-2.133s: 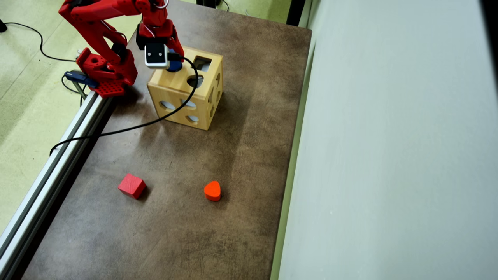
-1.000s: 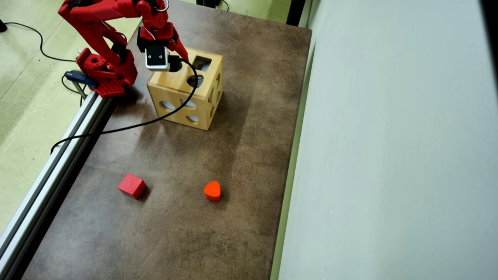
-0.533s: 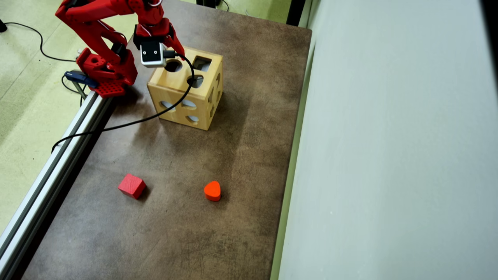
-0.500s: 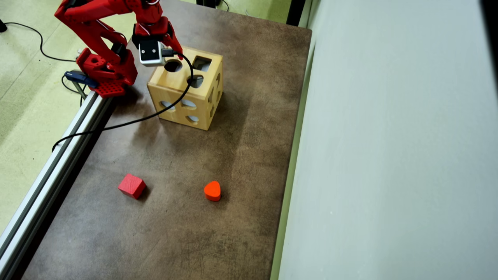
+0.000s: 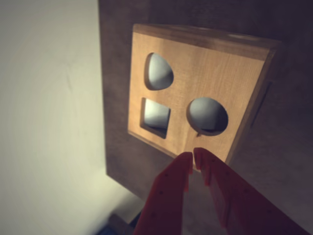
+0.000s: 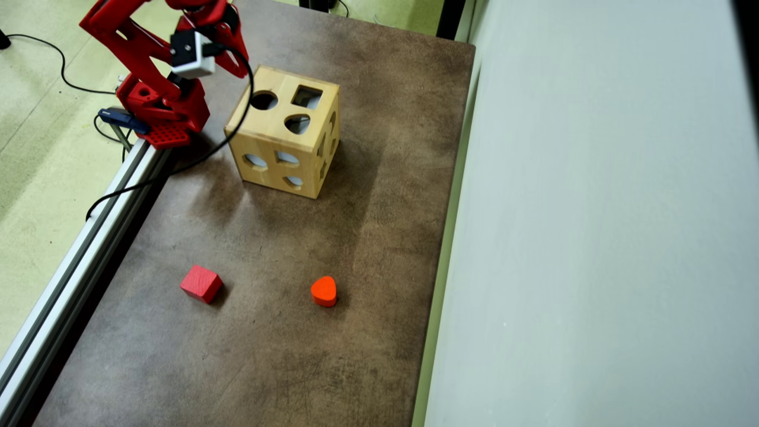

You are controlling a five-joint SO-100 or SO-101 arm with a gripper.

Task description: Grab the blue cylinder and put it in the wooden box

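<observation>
The wooden box stands near the far end of the brown table; in the wrist view I look down on its top face with a round, a square and a heart-like hole. It also shows in the overhead view. My red gripper hovers above the box's near top edge, close to the round hole, with its fingertips almost touching and nothing between them. In the overhead view the gripper sits above the box's upper left corner, partly hidden by the wrist camera. The blue cylinder is not visible in either view.
A red cube and an orange-red heart block lie on the table well below the box in the overhead view. An aluminium rail runs along the left edge. A pale wall bounds the right.
</observation>
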